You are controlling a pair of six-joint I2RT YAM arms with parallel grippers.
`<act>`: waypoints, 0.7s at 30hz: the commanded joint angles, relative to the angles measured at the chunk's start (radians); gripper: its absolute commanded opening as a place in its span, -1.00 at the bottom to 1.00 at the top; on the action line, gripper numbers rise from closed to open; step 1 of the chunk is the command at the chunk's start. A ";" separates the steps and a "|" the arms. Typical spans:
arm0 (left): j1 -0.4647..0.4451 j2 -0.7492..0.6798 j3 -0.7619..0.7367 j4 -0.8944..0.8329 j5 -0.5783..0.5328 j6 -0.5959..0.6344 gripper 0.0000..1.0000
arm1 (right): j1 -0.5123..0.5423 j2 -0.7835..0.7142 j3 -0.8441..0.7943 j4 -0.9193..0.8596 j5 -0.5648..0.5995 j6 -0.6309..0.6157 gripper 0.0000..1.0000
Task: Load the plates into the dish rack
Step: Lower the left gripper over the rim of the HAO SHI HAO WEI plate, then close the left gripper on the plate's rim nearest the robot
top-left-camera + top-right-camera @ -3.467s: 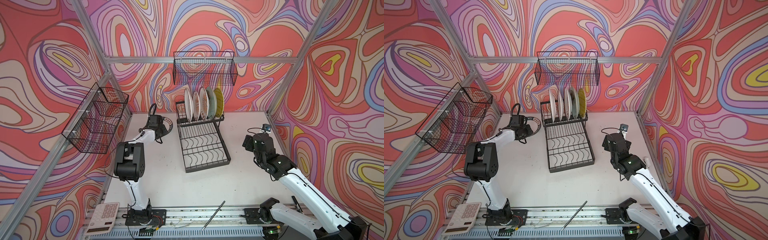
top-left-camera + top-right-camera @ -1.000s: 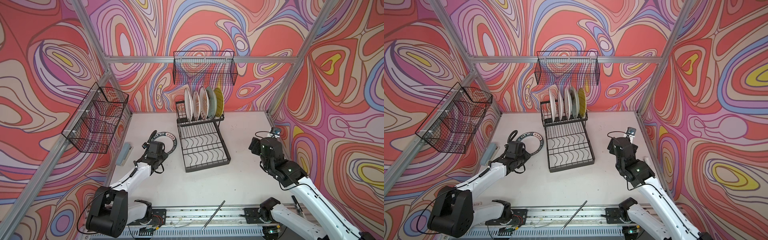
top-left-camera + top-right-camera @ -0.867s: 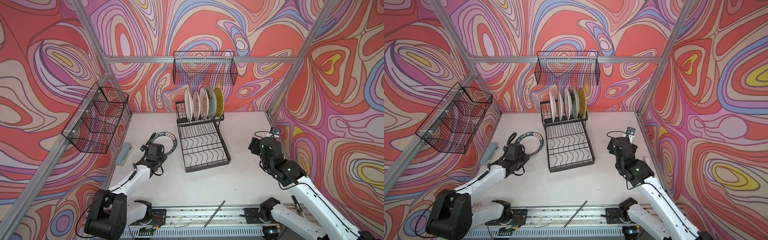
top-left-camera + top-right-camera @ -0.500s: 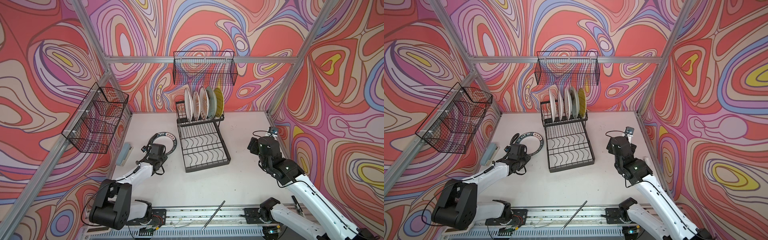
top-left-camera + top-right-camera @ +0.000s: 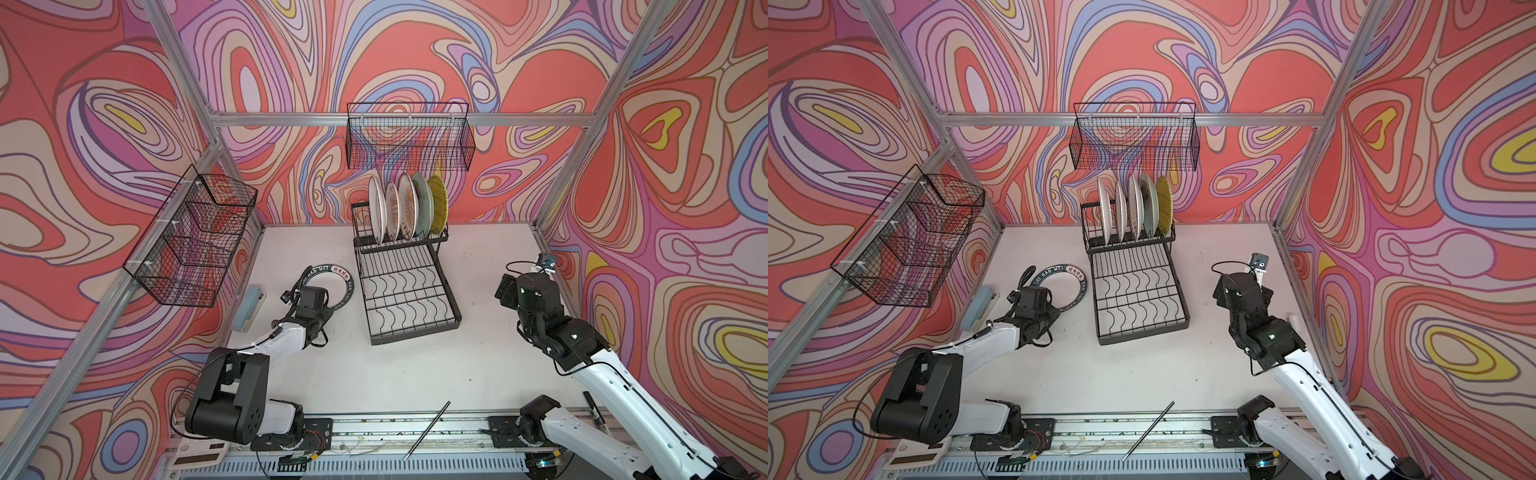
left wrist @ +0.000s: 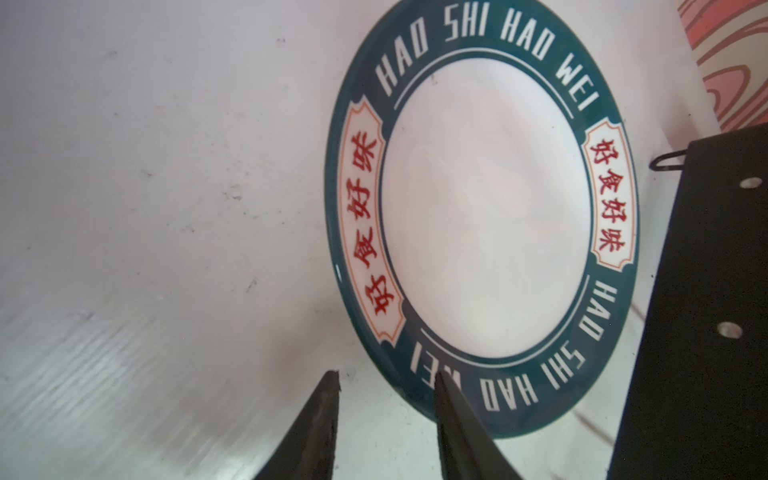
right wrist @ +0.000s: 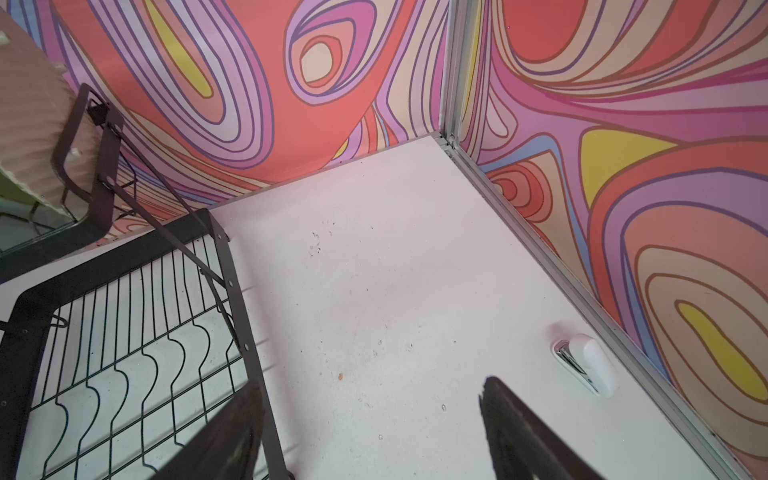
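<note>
Left end effector [image 6: 386, 376]: left wrist view; jaws narrowly parted, one finger over the rim of the lettered plate [image 6: 482, 216], one outside it, gripping nothing.
Plate position: flat on tabletop [image 6: 166, 166], just beside dish rack [image 6: 706, 291].
Right end effector [image 7: 370, 390]: right wrist view; jaws wide, empty, above tabletop.
Top views: five plates [image 5: 401, 210] upright in upper tier; lettered plate left of lower tray.

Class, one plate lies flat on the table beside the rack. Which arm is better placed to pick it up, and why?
Left. The left end effector is open at the lettered plate, one finger over its near rim. The right end effector hangs over bare table beyond the dish rack.
</note>
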 commanded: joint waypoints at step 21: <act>0.088 0.139 0.074 0.066 0.087 -0.013 -0.29 | -0.007 0.018 0.006 0.030 0.011 -0.007 0.68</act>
